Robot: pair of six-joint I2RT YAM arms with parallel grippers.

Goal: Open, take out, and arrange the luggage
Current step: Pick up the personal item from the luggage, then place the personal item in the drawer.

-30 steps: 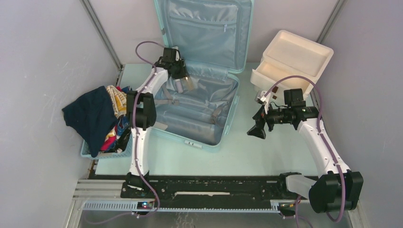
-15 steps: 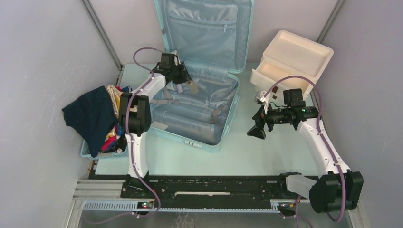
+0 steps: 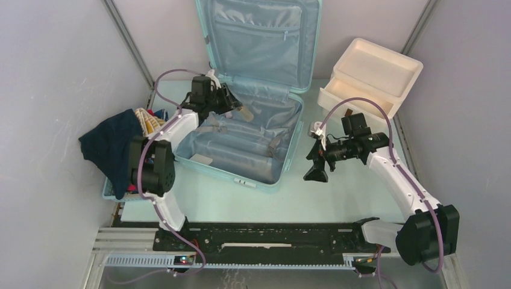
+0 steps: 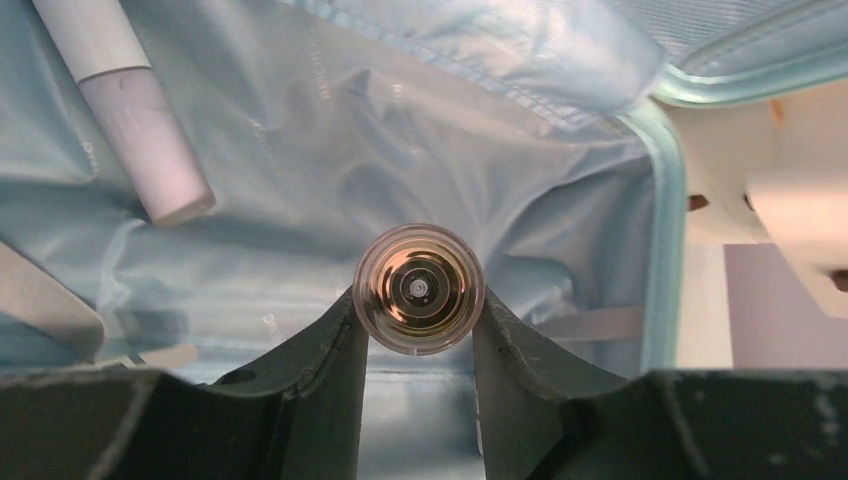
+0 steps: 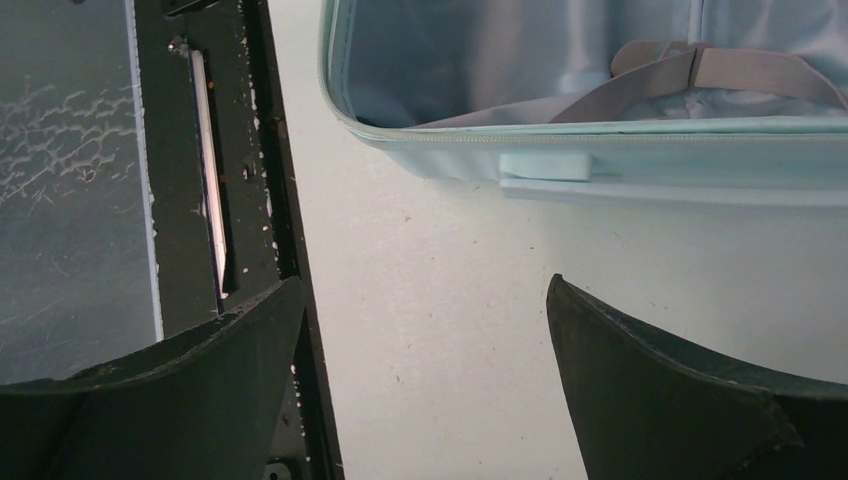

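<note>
Mint luggage (image 3: pixel 259 36) lies open; my left gripper (image 4: pixel 418 302) clasps a clear bottle (image 4: pixel 418 285) above its lining. My right gripper (image 5: pixel 425 285) hangs agape over the surface (image 5: pixel 400 225).

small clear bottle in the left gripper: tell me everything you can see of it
The bottle is small, round and see-through, glass or plastic by its look, with amber contents. The left wrist camera sees it end-on: concentric rings around a small pale centre. The left gripper is shut on it, one dark jaw against each side; nothing else visibly touches it. From above it sticks out of the jaws, tilted, over the grey-blue lining of the open luggage, near the hinge side.
</note>
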